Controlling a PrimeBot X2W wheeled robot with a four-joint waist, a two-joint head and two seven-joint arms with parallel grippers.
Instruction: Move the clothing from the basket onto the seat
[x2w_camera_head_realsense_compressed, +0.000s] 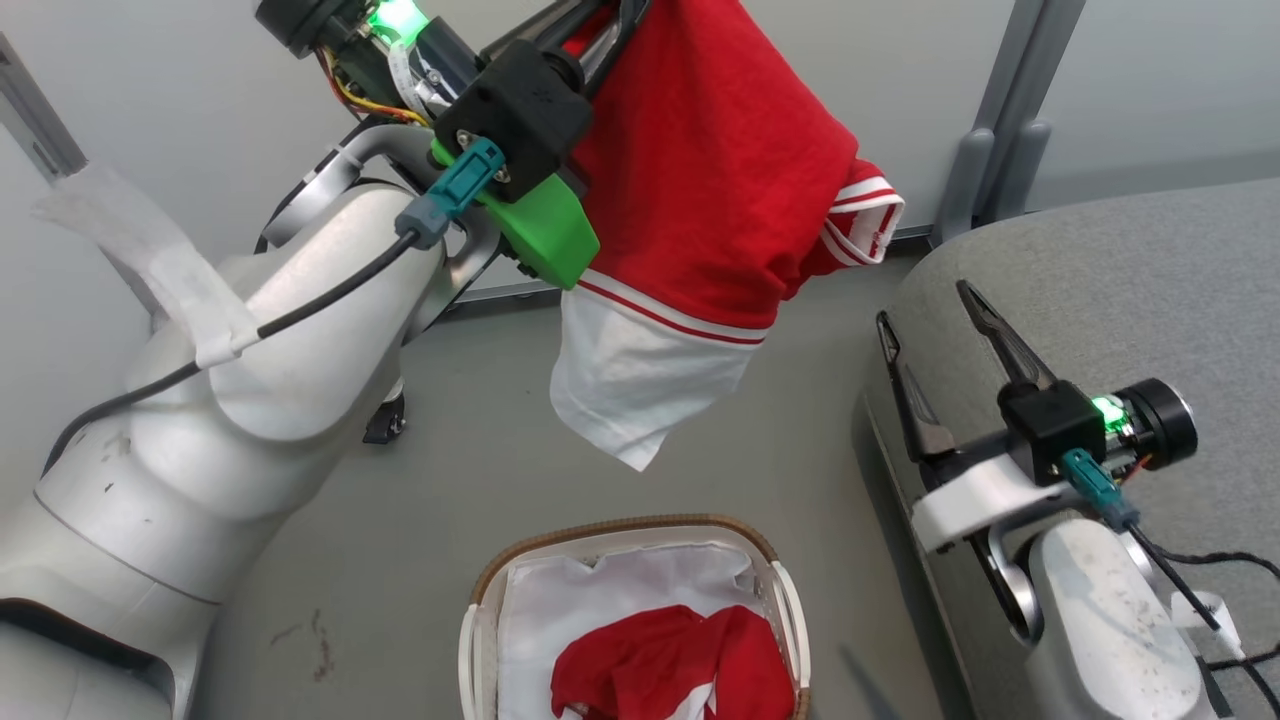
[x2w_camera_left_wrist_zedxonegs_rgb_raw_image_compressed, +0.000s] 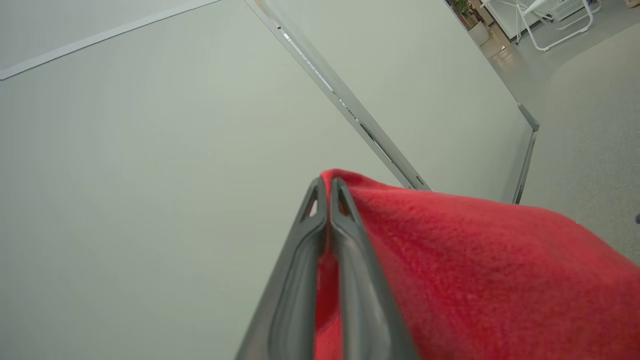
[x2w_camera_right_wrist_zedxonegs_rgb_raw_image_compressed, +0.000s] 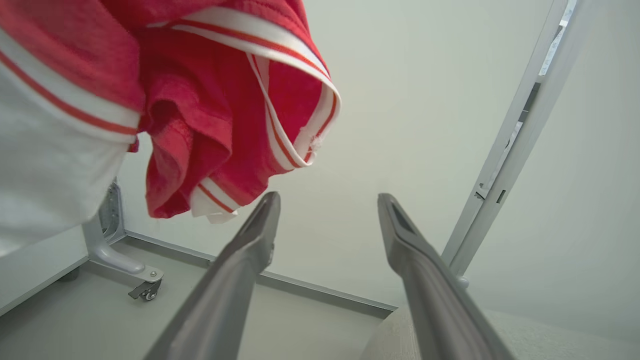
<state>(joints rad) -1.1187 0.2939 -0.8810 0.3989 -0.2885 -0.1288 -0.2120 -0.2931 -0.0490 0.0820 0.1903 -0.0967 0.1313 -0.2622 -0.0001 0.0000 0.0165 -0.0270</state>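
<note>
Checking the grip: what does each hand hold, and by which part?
Left hand pinches the hanging red garment by a fold of red fabric at its top. Right hand is open, holding nothing.

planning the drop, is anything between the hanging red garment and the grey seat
Yes, the right gripper is between them. The red garment, pinched in the left gripper, hangs over the floor beside the seat. The open right gripper sits at the seat's edge, lower than the garment.
</note>
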